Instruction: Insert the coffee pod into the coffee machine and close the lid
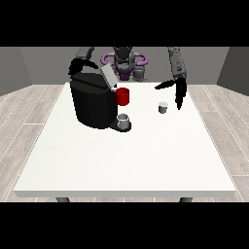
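A black coffee machine (92,104) stands on the white table (126,155) at the left, with its grey lid (108,77) tilted up. Under its spout rests a small grey cup (123,120). A small white coffee pod (163,107) lies on the table right of the middle. The hand at the view's right (178,91) hangs just right of and above the pod, fingers straight and spread, thumb pointing left, not touching it. The hand at the view's left (79,64) hovers behind the machine's top, fingers curled, nothing in it.
The machine's red pod holder juts from its side, above the grey cup. The table's front half is bare white surface. The far edge lies just behind the machine and the hands.
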Controlling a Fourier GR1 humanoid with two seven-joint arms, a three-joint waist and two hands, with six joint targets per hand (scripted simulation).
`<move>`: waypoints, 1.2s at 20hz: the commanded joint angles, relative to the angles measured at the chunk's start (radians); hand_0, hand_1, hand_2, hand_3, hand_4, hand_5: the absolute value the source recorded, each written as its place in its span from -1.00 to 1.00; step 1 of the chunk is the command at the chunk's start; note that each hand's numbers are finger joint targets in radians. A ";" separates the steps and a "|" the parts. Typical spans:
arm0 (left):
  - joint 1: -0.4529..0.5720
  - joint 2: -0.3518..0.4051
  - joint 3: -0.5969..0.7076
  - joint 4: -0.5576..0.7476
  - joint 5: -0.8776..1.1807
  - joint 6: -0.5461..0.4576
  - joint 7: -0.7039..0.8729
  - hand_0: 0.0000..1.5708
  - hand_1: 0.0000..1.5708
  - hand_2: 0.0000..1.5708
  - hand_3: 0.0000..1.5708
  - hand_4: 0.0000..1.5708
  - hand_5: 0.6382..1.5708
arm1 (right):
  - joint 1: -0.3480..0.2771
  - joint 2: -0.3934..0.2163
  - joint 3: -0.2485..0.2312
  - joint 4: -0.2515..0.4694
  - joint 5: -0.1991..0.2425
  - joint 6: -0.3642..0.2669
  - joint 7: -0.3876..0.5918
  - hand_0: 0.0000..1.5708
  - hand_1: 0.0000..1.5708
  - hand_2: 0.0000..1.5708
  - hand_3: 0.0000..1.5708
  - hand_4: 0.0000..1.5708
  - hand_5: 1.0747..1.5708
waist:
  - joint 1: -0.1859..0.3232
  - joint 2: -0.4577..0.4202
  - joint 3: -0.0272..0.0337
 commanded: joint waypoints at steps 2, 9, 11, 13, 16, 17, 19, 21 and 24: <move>-0.009 -0.013 -0.046 0.078 -0.081 0.024 -0.026 -1.00 -1.00 -1.00 -1.00 -1.00 1.00 | -0.010 -0.036 -0.046 0.031 -0.032 0.023 0.039 -1.00 -1.00 -1.00 -1.00 -0.55 1.00 | 0.005 -0.016 -0.0001; -0.098 0.007 -0.046 0.149 -0.134 0.048 -0.030 -0.43 -0.43 -0.23 -0.62 -1.00 1.00 | -0.031 -0.015 -0.035 0.144 -0.009 0.001 -0.019 -1.00 -1.00 -1.00 -1.00 -0.50 1.00 | 0.021 0.025 0.0001; -0.125 -0.003 -0.073 0.156 -0.157 0.036 0.063 -0.11 -0.11 -0.01 -0.45 -1.00 1.00 | -0.018 0.014 0.021 0.181 0.060 -0.078 -0.067 -1.00 -1.00 -1.00 -1.00 -0.45 1.00 | 0.034 -0.001 0.0003; -0.124 0.029 -0.080 0.161 -0.175 0.007 0.033 -0.04 -0.04 0.04 -0.35 -1.00 1.00 | -0.082 -0.026 -0.078 0.223 0.008 -0.044 -0.036 -1.00 -1.00 -1.00 -1.00 -0.46 1.00 | 0.056 0.011 0.0004; -0.130 0.005 -0.126 0.180 -0.249 0.065 0.035 -0.19 -0.19 -0.04 -0.38 -1.00 1.00 | -0.093 -0.029 -0.061 0.216 0.016 -0.035 -0.014 -1.00 -1.00 -1.00 -1.00 -0.48 1.00 | 0.033 0.002 0.0004; -0.072 0.042 -0.105 0.244 -0.257 0.083 -0.102 -0.26 -0.26 -0.08 -0.40 -1.00 1.00 | -0.081 -0.045 -0.038 0.122 0.028 -0.034 0.067 -1.00 -1.00 -1.00 -1.00 -0.48 1.00 | 0.016 0.025 -0.0006; -0.150 0.052 -0.102 0.261 -0.278 0.103 -0.067 -0.28 -0.28 -0.11 -0.47 -1.00 1.00 | -0.086 0.013 0.014 0.139 0.068 -0.081 0.008 -1.00 -1.00 -1.00 -1.00 -0.50 1.00 | -0.004 0.060 -0.0004; -0.169 0.037 -0.119 0.287 -0.311 0.137 -0.064 -0.30 -0.30 -0.11 -0.42 -1.00 1.00 | -0.103 0.013 0.078 0.101 0.066 -0.130 0.056 -1.00 -1.00 -1.00 -1.00 -0.50 1.00 | -0.011 0.064 -0.0005; -0.148 0.037 -0.115 0.315 -0.339 0.181 -0.118 -0.14 -0.14 0.03 -0.30 -1.00 1.00 | -0.122 -0.017 0.003 0.100 0.033 -0.060 0.130 -1.00 -1.00 -1.00 -1.00 -0.45 1.00 | -0.004 0.044 -0.0005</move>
